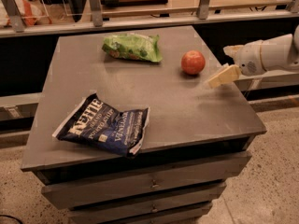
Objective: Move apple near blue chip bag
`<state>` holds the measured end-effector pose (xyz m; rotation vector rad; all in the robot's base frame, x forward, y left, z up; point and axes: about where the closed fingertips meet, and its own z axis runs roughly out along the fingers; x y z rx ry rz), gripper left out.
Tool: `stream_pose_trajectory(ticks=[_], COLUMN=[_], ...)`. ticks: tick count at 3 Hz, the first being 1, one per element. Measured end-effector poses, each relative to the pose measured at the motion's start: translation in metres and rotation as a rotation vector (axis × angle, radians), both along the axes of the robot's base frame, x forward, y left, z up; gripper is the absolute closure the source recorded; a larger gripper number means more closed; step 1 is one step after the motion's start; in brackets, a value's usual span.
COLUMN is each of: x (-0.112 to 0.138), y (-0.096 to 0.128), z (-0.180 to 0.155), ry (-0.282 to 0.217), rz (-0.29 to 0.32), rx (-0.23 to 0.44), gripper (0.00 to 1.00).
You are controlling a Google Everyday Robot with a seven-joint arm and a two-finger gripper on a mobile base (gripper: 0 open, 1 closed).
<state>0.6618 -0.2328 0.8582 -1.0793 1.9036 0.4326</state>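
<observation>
Cabinet top [154, 101] carries everything. The blue chip bag [105, 129] lies flat at the front left, and a green bag [132, 47] lies at the back. The apple [193, 62] sits back right, well apart from the blue bag. The gripper [219, 64] hangs just right of the apple, open and empty. By my reading, grasp, carry and set-down all remain.

Gripper [227, 63] at right edge — arm [279, 53] partly off-frame
</observation>
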Motion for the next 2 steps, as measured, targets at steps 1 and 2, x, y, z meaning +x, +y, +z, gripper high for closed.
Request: stream_pose_trajectory(ticks=[1,2], x=[0.008,0.014], y=[0.015,0.025], z=[-0.006,-0.006], ry=[0.008,0.007], rz=[0.032,0.05], rx=[0.025,0.052], gripper=[0.0,0.0])
